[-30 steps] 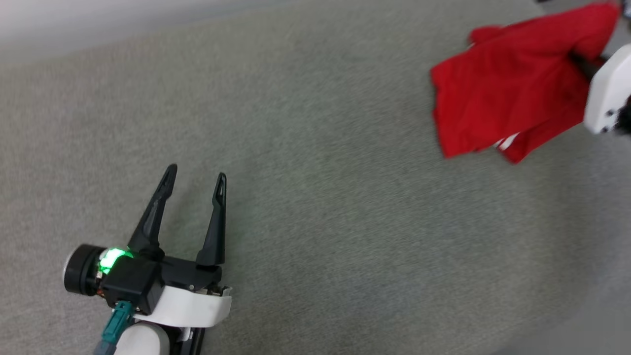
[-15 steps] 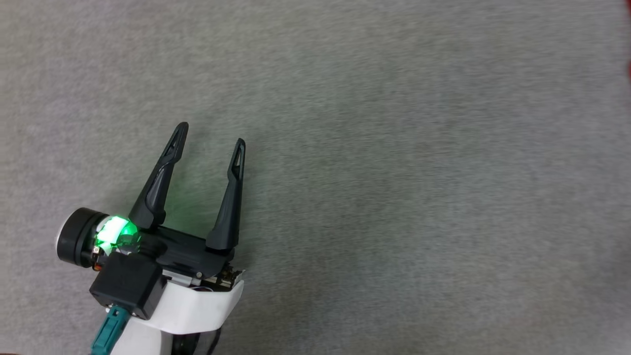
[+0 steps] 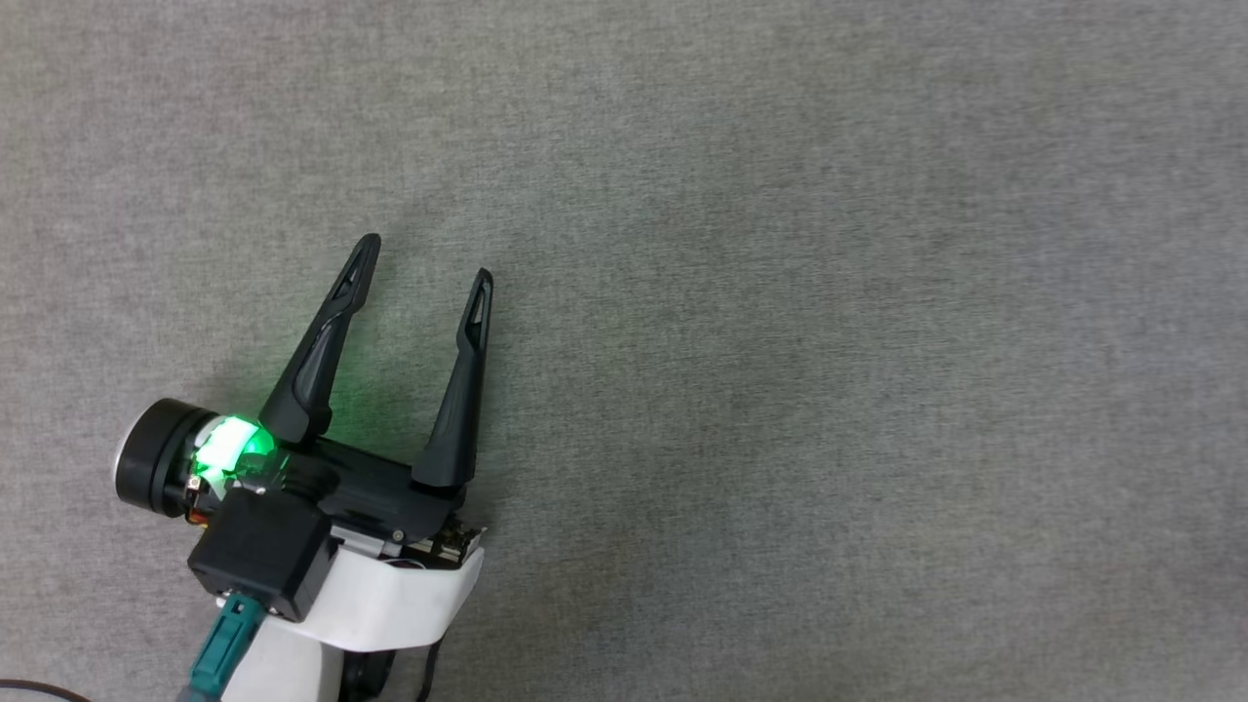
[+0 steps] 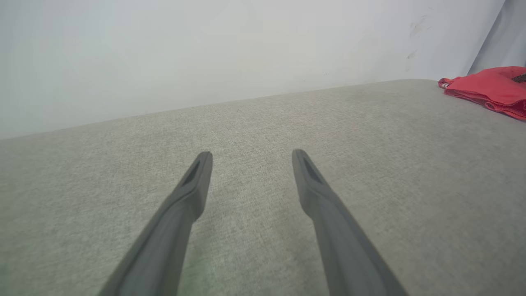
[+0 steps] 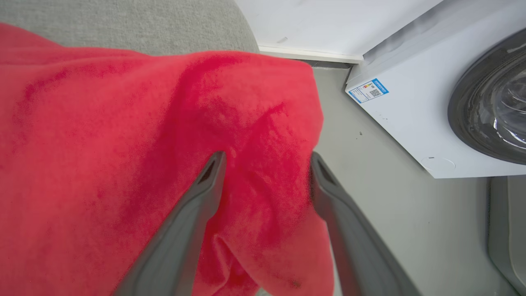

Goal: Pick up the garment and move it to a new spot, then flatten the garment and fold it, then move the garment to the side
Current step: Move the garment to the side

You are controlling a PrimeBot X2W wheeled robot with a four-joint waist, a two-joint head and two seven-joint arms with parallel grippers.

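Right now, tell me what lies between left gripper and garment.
Nothing: in the left wrist view, bare grey fabric runs from the left gripper to the garment.

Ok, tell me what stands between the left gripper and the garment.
Nothing visible does. In the left wrist view the left gripper is open and points across the grey surface. The garment lies off to the right near the surface's far end, with only that grey surface between them.

Laundry area: white washing machine (image 5: 411,123) beside grey upholstery (image 3: 780,292).
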